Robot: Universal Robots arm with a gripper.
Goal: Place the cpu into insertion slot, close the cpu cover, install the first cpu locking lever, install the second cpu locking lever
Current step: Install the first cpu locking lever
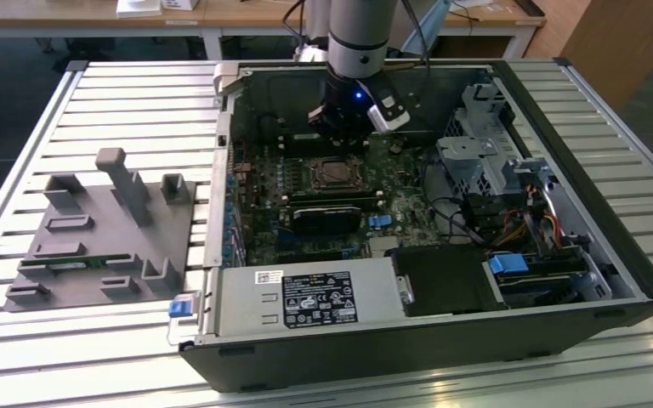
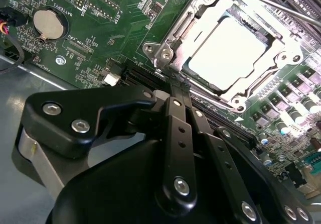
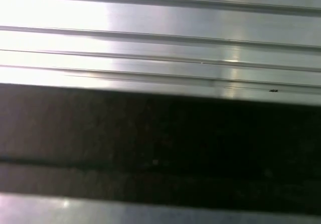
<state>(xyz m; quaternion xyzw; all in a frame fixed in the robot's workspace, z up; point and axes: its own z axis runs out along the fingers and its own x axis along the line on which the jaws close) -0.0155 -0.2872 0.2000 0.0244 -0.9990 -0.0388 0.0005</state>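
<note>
The tool (image 2: 173, 91) hangs inside the open computer case (image 1: 553, 331), above the far part of the green motherboard (image 2: 120, 18); in the second wrist view its black fingers (image 2: 175, 133) lie pressed together with no gap and nothing between them, so the tool is clenched and empty. The fingertips sit just beside one corner of the insertion slot (image 2: 165, 53), close to the silver rim, and whether they touch it cannot be told. The cpu (image 2: 228, 48) lies flat in the insertion slot, its pale metal top showing through the window of the cpu cover (image 2: 261, 76), which is folded down flat over the chip. A thin metal lever rod (image 2: 281, 8) runs along one edge of the socket, and whether it is latched cannot be told. A round coin cell battery (image 2: 48, 23) sits on the motherboard, well apart from the socket. In the exterior view the arm (image 1: 360, 34) descends from above into the case, and the socket (image 1: 336, 172) lies just below the tool. A black-labelled power supply box (image 1: 303, 299) occupies the near edge of the case. On the slatted metal table (image 1: 133, 93), toward the exterior view's left, stands a grey fixture block (image 1: 105, 238) with upright posts.
</note>
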